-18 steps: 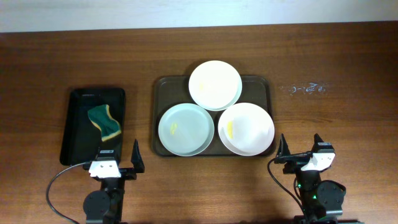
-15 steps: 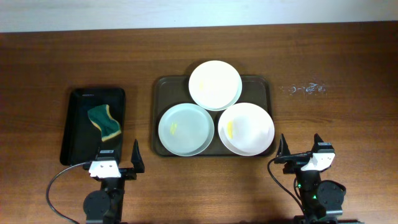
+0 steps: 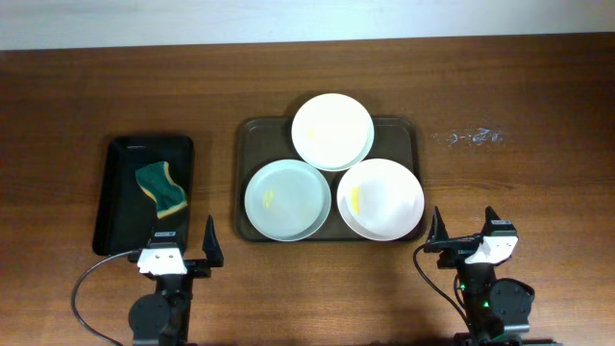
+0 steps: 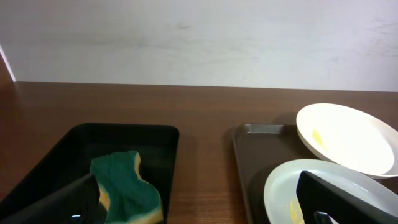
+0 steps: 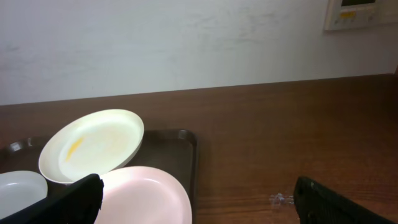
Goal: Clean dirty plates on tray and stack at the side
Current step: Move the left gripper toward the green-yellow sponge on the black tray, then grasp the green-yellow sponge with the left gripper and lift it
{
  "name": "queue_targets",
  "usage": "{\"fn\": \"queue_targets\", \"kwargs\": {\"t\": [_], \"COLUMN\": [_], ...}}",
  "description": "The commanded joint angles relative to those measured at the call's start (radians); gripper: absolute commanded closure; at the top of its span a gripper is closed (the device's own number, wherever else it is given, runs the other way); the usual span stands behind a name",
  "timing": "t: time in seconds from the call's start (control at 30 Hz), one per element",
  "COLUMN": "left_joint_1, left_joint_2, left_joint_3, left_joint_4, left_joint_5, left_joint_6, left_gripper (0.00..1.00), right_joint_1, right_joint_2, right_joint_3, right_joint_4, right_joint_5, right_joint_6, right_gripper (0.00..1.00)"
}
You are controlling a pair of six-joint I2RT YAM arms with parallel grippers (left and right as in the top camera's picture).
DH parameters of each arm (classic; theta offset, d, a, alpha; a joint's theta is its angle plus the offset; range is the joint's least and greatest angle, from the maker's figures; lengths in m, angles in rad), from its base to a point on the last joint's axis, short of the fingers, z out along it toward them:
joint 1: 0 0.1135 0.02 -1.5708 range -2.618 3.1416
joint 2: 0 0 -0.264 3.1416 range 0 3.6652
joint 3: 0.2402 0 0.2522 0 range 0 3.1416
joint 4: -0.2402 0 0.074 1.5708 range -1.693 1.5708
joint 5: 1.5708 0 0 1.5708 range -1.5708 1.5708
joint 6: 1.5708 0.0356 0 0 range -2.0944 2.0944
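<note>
White plates (image 3: 332, 131) lie touching on the dark tray (image 3: 255, 135).

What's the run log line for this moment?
stage: cleaning not begun | left gripper: open, empty | right gripper: open, empty | plates: three, smeared, on brown tray | sponge: in black tray

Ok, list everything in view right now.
plates: three, white, yellow smears, on the big tray, back one overlapping front two
big tray: one, brown-grey, table centre
small tray: one, black, left of big tray
sponge: one, green-yellow, in small tray
clear scraps: few, right of big tray
table: one, brown wood
left gripper: black, open, near small tray
right gripper: black, open, near front right plate
</note>
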Motion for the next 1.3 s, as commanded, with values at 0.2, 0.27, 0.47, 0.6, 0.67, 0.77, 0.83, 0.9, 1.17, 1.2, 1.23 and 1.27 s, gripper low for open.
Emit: {"fn": "queue_targets", "kwargs": {"t": [0.2,0.27,0.47,0.6,0.67,0.77,0.83,0.9,1.17,1.2,1.23,1.27], "left_joint_1": [0.005,0.005,0.009,0.009,0.008,0.017,0.088,0.132,0.255,0.255,0.255,0.255], "left_joint_2": [-0.006,-0.007,0.018,0.449,0.787,1.103,1.361,1.482,1.944,1.993,2.031,2.066], "left_joint_3": [-0.003,-0.003,0.202,0.896,1.288,1.583,1.640,1.640,1.638,1.638,1.638,1.638], "left_joint_4": [0.028,0.063,0.609,-0.400,-0.830,-1.076,-1.118,-1.106,-1.026,-1.012,-1.008,-0.995], "left_joint_5": [0.425,0.840,0.722,0.463,0.493,0.030,-0.068,-0.069,-0.050,-0.050,-0.050,-0.050], "left_joint_6": [-0.286,-0.531,-0.490,0.020,0.124,-0.135,-0.190,-0.254,-0.283,-0.283,-0.283,-0.283], "left_gripper": [0.01,0.01,0.01,0.00,0.01,0.01,0.01,0.01,0.01,0.01,0.01,0.01], "right_joint_1": [-0.003,-0.003,-0.003,-0.003,-0.003,-0.003,-0.003,-0.003,-0.003,-0.003,-0.003,-0.003], "right_joint_2": [-0.007,-0.007,-0.007,-0.007,-0.007,-0.007,-0.007,-0.007,-0.007,-0.007,-0.007,-0.007], "right_joint_3": [-0.007,-0.007,-0.007,-0.007,-0.007,-0.007,-0.007,-0.007,-0.007,-0.007,-0.007,-0.007], "right_joint_4": [-0.003,-0.003,-0.003,-0.003,-0.003,-0.003,-0.003,-0.003,-0.003,-0.003,-0.003,-0.003], "right_joint_5": [-0.002,-0.002,-0.002,-0.002,-0.002,-0.002,-0.002,-0.002,-0.002,-0.002,-0.002,-0.002], "right_joint_6": [0.000,0.000,0.000,0.000,0.000,0.000,0.000,0.000,0.000,0.000,0.000,0.000], "right_gripper": [0.02,0.02,0.02,0.02,0.02,0.02,0.02,0.01,0.02,0.02,0.02,0.02]}}
